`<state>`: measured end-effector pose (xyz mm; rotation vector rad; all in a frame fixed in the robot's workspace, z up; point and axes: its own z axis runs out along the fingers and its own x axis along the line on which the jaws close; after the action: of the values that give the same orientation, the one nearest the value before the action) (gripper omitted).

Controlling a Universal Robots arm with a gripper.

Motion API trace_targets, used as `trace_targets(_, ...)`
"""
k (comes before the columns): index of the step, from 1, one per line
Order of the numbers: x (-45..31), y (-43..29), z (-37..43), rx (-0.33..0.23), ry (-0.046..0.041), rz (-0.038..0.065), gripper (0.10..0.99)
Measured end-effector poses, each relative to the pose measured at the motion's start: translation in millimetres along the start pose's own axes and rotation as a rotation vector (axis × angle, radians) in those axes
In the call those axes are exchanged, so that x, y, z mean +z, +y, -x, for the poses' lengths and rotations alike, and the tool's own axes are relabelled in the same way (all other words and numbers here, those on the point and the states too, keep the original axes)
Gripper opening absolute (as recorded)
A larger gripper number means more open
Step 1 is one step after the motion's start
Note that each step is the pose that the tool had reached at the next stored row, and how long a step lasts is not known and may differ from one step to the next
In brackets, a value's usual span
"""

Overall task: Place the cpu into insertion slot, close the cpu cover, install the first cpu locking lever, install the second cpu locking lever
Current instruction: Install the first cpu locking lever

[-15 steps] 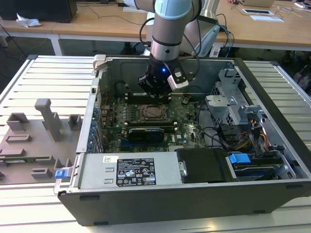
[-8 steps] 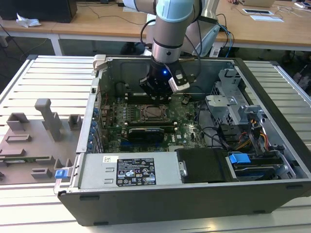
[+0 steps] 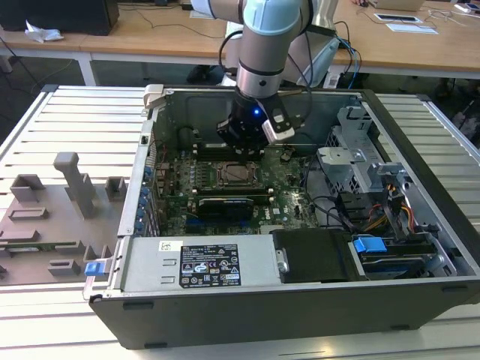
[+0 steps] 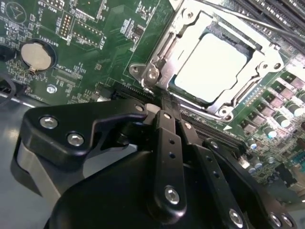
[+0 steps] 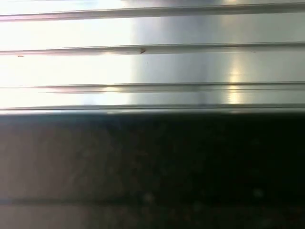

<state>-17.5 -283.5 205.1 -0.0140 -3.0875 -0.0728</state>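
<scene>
Black gripper point(image 4: 169, 107) linkage loomed closest in the second wrist view, its two fingers drawn narrow, nearly together, tips just beside the corner of the cpu cover point(image 4: 164, 59) and holding nothing. Beyond them the cpu point(image 4: 209, 67) sat flat in the insertion slot point(image 4: 236, 42), silver top showing through the window of the closed grey frame — a thin lever point(image 4: 228, 16) ran along its far edge. From the exterior view the arm hung over the green motherboard point(image 3: 289, 199) inside the open computer case point(image 3: 300, 300), gripper point(image 3: 244, 146) just above the socket — the case sat on a ribbed metal table point(image 3: 82, 112).
</scene>
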Motion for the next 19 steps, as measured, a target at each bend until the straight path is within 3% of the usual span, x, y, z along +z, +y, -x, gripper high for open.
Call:
trace_targets(2, -7.0, -0.5, -0.7, 0.000, -0.0007, -0.001, 0.106)
trace_targets(4, -7.9, -5.6, -1.2, 0.000, -0.0016, -0.001, 0.106)
trace_targets(6, -8.5, -17.6, -2.2, 0.000, -0.0018, -0.001, 0.106)
trace_targets(12, -9.6, -41.5, -2.8, 0.000, -0.0018, -0.001, 0.106)
trace_targets(13, -9.9, -48.1, -2.9, 0.000, -0.0017, -0.001, 0.106)
trace_targets(16, -11.9, -49.3, -3.0, 0.000, -0.0018, -0.001, 0.106)
trace_targets(19, -19.8, -48.9, -3.4, 0.000, -0.0018, -0.001, 0.106)
